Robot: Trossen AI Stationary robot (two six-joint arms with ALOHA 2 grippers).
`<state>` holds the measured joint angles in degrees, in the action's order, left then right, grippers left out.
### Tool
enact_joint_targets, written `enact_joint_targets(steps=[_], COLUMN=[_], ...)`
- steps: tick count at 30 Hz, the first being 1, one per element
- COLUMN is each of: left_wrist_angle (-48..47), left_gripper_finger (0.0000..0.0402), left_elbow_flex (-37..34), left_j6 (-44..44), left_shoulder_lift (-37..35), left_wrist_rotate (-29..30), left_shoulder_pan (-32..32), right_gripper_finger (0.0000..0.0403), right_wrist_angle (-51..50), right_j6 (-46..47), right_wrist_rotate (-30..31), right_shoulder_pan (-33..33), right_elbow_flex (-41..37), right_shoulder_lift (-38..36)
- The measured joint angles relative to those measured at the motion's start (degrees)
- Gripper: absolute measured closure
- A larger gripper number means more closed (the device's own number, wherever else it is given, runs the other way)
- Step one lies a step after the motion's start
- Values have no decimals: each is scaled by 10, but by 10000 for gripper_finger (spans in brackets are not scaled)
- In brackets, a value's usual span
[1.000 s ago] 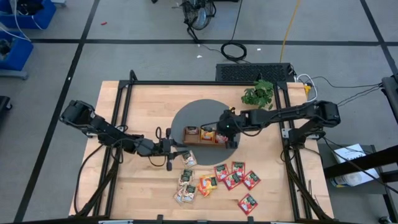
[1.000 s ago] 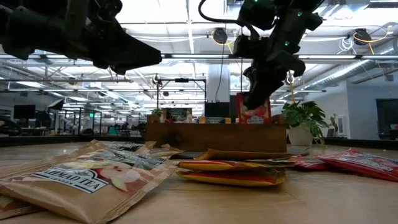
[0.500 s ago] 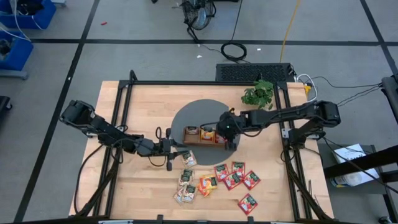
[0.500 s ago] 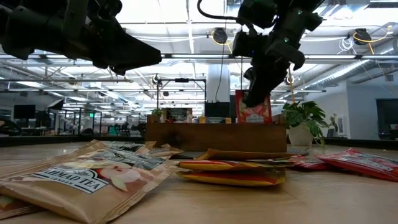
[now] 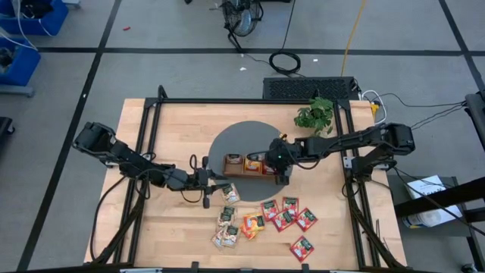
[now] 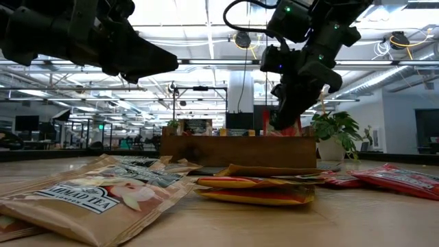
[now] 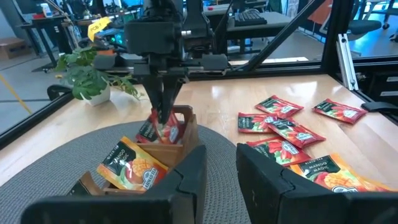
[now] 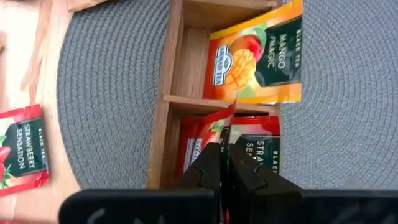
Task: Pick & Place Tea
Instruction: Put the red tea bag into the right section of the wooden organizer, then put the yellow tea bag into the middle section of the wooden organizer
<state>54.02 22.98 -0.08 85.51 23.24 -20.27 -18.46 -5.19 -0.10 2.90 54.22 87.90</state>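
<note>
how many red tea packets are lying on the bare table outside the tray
5. Four red packets cluster just in front of the tray, the fifth packet lies alone nearer the table edge. Any under the orange pile would be hidden.

Even, bright overhead light falls on the wooden table point(image 5: 174, 129), casting only soft, short shadows. In the low view the ceiling lights point(image 6: 206, 17) glare white, leaving both arms as dark silhouettes. There the nearest tea packet point(image 6: 96, 199) is softly blurred, and the room beyond is hazy.
</note>
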Motion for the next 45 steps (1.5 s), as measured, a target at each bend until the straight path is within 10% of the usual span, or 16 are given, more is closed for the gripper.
enact_joint_targets(steps=[22,35,45], left_wrist_angle=[-16,-46,-158], left_gripper_finger=[309,309,309], left_elbow_flex=[0,0,56], left_j6=[0,-59,-89], left_shoulder_lift=[0,0,19], left_wrist_rotate=[-5,-23,-9], left_shoulder_pan=[0,-2,-47], right_gripper_finger=[268,283,291], right_wrist_angle=[27,65,526], right_j6=[-15,40,79], right_wrist_rotate=[48,60,-49], right_shoulder_pan=[0,-130,-241], right_elbow_flex=[9,-16,-245], right_shoulder_lift=[-13,-156,-102])
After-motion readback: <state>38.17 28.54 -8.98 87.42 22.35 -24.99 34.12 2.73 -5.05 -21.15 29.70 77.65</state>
